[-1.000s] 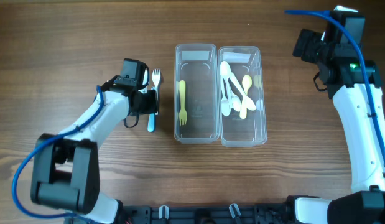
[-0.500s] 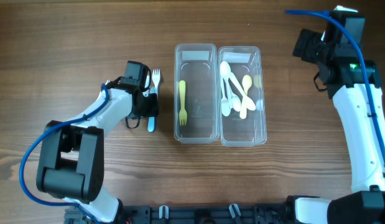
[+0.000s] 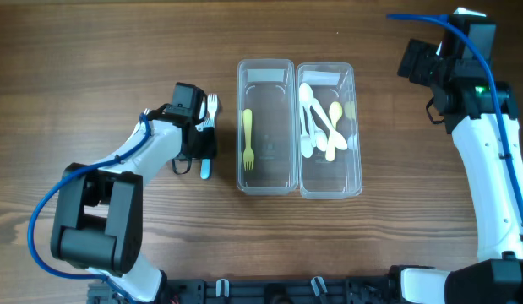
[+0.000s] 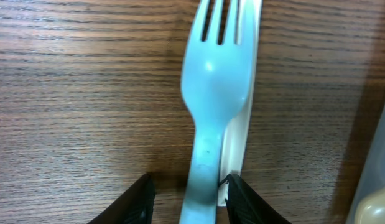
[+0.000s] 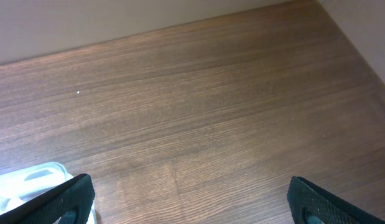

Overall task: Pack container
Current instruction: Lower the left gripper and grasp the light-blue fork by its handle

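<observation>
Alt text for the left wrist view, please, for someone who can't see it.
A pale blue fork lies on the wooden table, overlapping a white utensil, its handle between the open black fingertips of the left gripper. The edge of a clear container shows at right.

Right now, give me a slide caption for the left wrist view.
Left gripper straddling a light blue fork stacked on a white fork, on the wooden table.

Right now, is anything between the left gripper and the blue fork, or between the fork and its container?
No. The left gripper straddles the blue fork, a white fork lying against it. Only bare table separates them from the container holding the yellow fork.
</observation>
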You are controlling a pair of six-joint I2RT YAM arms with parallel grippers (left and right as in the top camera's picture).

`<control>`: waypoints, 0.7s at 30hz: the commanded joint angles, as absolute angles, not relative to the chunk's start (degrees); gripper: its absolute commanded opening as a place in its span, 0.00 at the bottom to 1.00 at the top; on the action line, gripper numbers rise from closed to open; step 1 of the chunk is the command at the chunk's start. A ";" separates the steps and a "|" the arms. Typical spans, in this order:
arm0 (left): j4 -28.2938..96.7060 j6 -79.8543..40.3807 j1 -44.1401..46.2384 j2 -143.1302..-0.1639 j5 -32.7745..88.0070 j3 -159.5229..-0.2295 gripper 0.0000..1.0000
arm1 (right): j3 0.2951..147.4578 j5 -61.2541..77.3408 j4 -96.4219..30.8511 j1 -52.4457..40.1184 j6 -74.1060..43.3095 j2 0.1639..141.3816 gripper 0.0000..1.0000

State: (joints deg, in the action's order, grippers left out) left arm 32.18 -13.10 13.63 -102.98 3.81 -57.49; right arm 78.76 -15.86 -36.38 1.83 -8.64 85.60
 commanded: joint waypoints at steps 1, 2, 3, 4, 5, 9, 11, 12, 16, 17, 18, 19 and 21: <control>32.29 -12.19 16.73 -105.78 1.48 -56.93 0.40 | 79.18 -16.08 -36.27 1.89 -7.62 85.91 1.00; 32.29 -12.19 17.58 -105.78 0.16 -56.93 0.40 | 79.18 -16.08 -36.27 1.89 -7.62 85.91 1.00; 32.32 -12.19 18.17 -105.78 -0.75 -56.93 0.40 | 79.18 -16.08 -36.27 1.89 -7.62 85.91 1.00; 32.32 -12.19 18.68 -105.78 -1.28 -56.93 0.40 | 79.18 -16.08 -36.27 1.89 -7.62 85.91 1.00; 32.29 -12.19 19.03 -105.78 -1.43 -56.93 0.40 | 79.18 -16.08 -36.27 1.89 -7.64 85.91 1.00; 32.29 -12.21 19.14 -105.78 -1.43 -56.93 0.40 | 79.18 -16.08 -36.27 1.89 -7.64 85.91 1.00; 32.32 -12.21 18.87 -105.78 -1.43 -56.93 0.40 | 79.18 -16.08 -36.27 1.89 -7.62 85.91 1.00; 32.36 -12.21 18.79 -105.78 -1.45 -56.93 0.39 | 79.18 -16.08 -36.27 1.89 -7.64 85.91 1.00; 33.45 -12.23 18.46 -105.78 -3.42 -56.88 0.37 | 79.18 -16.08 -36.27 1.89 -7.64 85.91 1.00; 33.89 -12.21 18.46 -105.78 -4.05 -56.88 0.37 | 79.18 -16.08 -36.27 1.89 -7.64 85.91 1.00; 34.09 -12.21 18.46 -105.78 -4.45 -56.86 0.37 | 79.18 -16.08 -36.27 1.89 -7.62 85.91 1.00; 34.26 -12.21 18.48 -105.78 -4.84 -56.88 0.37 | 79.18 -16.08 -36.27 1.89 -7.64 85.91 1.00; 34.30 -12.21 18.46 -105.78 -4.84 -56.88 0.32 | 79.18 -16.08 -36.27 1.89 -7.62 85.91 1.00</control>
State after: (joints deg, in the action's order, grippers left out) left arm 33.34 -12.69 18.79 -103.31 -3.42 -57.71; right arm 78.76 -15.86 -36.38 1.83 -8.64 85.60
